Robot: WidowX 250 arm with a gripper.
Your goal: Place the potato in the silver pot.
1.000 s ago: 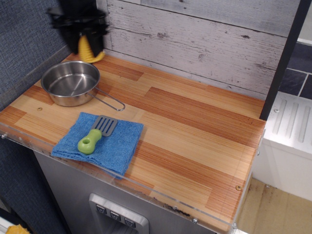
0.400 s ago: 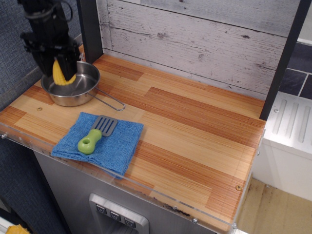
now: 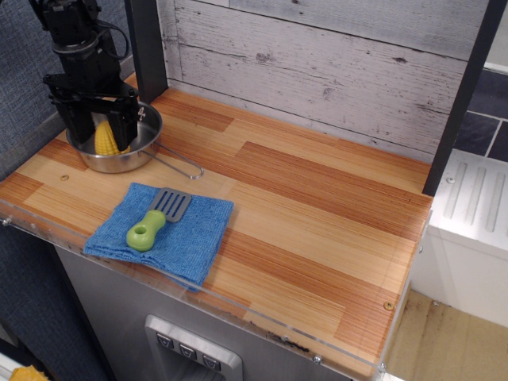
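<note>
The gripper [image 3: 101,131] has opened wide since a moment ago; the corn cob [image 3: 105,137] now stands released inside the silver pot [image 3: 139,152].

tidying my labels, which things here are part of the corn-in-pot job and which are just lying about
In the job:
corn cob, standing in the pot
silver pot
gripper, fingers spread either side of the corn cob

Lying about:
green-handled spatula
blue cloth under it

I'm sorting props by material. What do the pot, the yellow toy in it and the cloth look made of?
The silver pot looks like polished stainless steel: mirror-bright wall, thin wire handle. The corn cob, between the fingers of the gripper, seems moulded matte plastic with kernel bumps. The blue cloth looks like soft napped fabric, perhaps microfibre.
</note>
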